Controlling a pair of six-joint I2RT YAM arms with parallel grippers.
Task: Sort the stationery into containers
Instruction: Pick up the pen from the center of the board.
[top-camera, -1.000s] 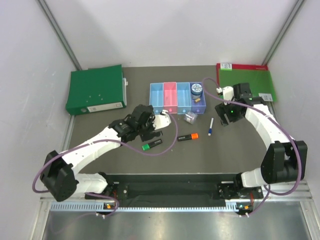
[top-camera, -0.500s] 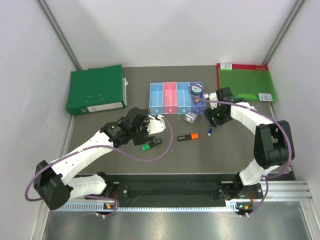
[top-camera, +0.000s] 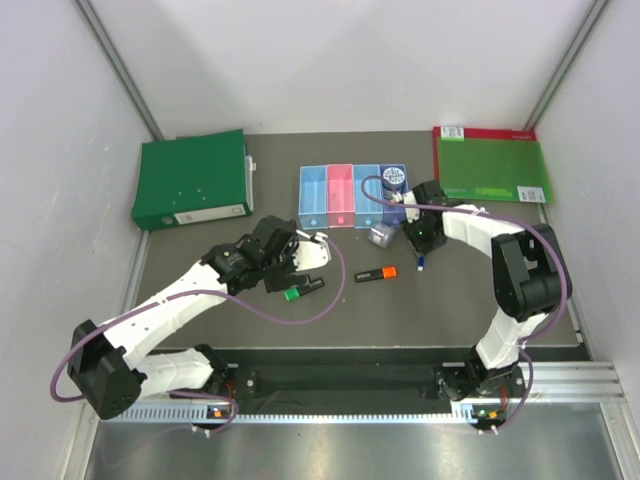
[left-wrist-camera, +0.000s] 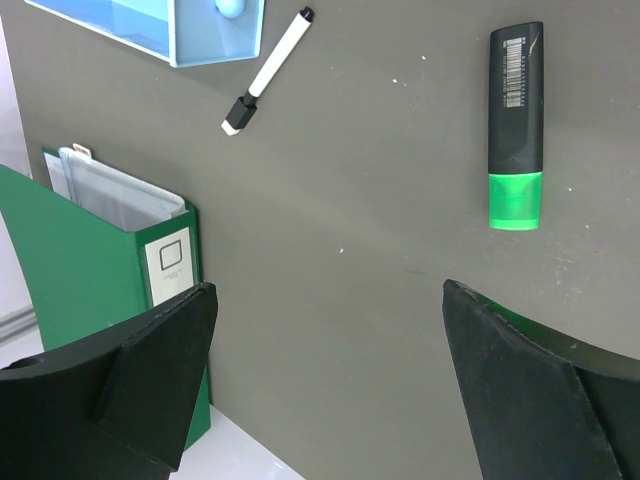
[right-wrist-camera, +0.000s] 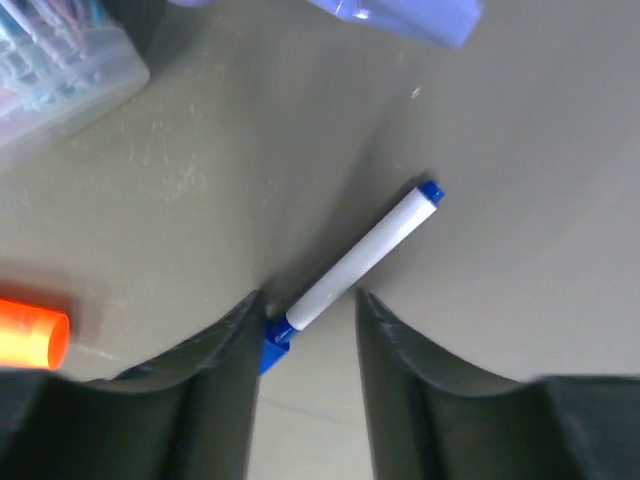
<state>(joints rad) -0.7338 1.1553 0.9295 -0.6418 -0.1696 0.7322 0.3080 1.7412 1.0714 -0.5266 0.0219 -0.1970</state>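
Right gripper (right-wrist-camera: 308, 330), narrowly parted, straddles seven-o'clock end of blue-white pen (right-wrist-camera: 365, 255); likely light, slick: grip mid-barrel. Left gripper (left-wrist-camera: 325, 300) spread wide, empty.

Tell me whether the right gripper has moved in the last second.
Yes. The right gripper shifted left, away from the green board, toward the blue-white pen.

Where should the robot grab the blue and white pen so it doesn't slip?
Grab the pen on its white barrel, near the middle. It lies flat on the table, so come straight down, one finger on each long side, where it's thin and straight. The right pincer is open, straddling it nearer one blue end; gripping closer to the middle would likely balance better.
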